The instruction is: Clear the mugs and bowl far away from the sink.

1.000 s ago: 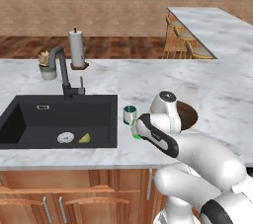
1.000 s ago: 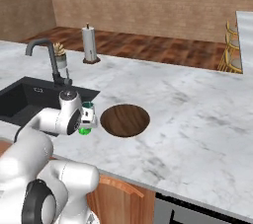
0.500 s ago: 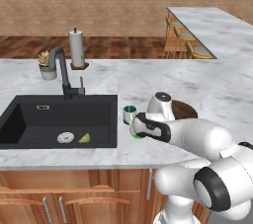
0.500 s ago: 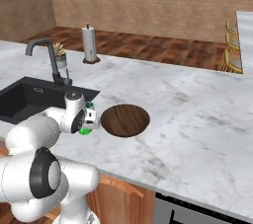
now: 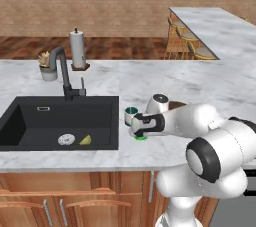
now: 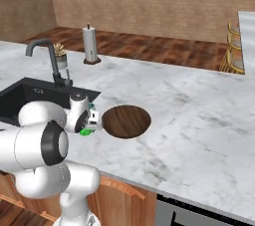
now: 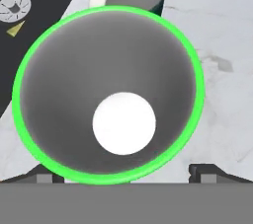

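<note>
No writing can be read anywhere. Two mugs stand at centre frame in the left base view, right of the sink: a green mug under the hand and a dark-rimmed mug just beside it. One bowl lies on the desk, half hidden by the arm. The pincer is spread wide over the green mug, gripping nothing.
</note>
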You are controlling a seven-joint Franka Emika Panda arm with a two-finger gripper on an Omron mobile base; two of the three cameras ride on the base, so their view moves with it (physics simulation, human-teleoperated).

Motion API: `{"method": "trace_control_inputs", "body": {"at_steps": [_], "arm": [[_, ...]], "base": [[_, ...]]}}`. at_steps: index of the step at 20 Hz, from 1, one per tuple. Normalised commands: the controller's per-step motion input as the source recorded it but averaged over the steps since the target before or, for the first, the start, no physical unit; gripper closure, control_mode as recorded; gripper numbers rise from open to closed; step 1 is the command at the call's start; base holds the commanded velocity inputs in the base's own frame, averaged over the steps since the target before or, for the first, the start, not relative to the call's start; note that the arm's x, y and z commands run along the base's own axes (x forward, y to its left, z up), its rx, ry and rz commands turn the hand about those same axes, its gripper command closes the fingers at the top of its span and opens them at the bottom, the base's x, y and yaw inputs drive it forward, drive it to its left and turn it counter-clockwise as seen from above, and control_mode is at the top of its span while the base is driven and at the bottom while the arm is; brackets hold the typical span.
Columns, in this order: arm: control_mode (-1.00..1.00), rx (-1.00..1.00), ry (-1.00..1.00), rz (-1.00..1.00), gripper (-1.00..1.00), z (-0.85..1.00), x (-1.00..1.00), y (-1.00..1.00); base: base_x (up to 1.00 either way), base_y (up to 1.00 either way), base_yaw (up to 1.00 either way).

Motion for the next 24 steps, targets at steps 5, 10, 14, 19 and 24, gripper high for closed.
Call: {"method": "trace_control_inputs", "body": {"at_steps": [5, 10, 14, 19, 24], "arm": [[-1.00, 0.00, 0.03, 0.00, -1.00, -0.19, 0.33, 0.08], [-1.00, 0.00, 0.03, 0.00, 1.00, -0.15, 0.19, 0.12], [-1.00, 0.00, 0.00, 0.00, 1.00, -0.13, 0.01, 0.00], [-1.00, 0.00, 0.03, 0.00, 1.00, -0.32, -0.29, 0.00], [-1.00, -0.01, 0.09, 0.00, 1.00, -0.92, -0.40, 0.01]], "base": [[0.00, 0.00, 0.00], [0.00, 0.00, 0.00], [0.00, 0.00, 0.00], [0.00, 0.00, 0.00], [0.00, 0.00, 0.00]]}}
